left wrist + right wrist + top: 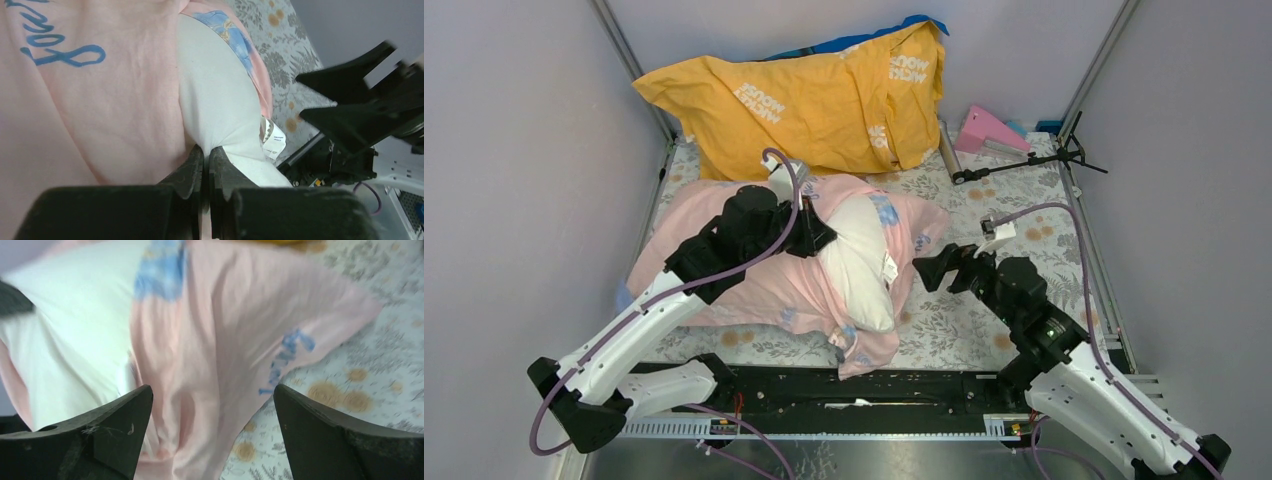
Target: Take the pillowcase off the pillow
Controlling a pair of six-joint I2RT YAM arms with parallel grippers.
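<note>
The thin pale-pink fabric pillowcase (754,290) lies on the floral-printed surface (969,325); the plump white pillow (864,265) bulges bare from its open end; the left pincer (206,152) is pressed together at the case's edge, and I cannot tell whether cloth is caught in it; the right pincer (212,400) stands wide apart just beside the pillow.

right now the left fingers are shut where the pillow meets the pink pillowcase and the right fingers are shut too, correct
Not the right fingers: the right wrist view shows them spread wide open, facing the pillowcase. The left fingers are shut where the pillow meets the pink pillowcase.
</note>
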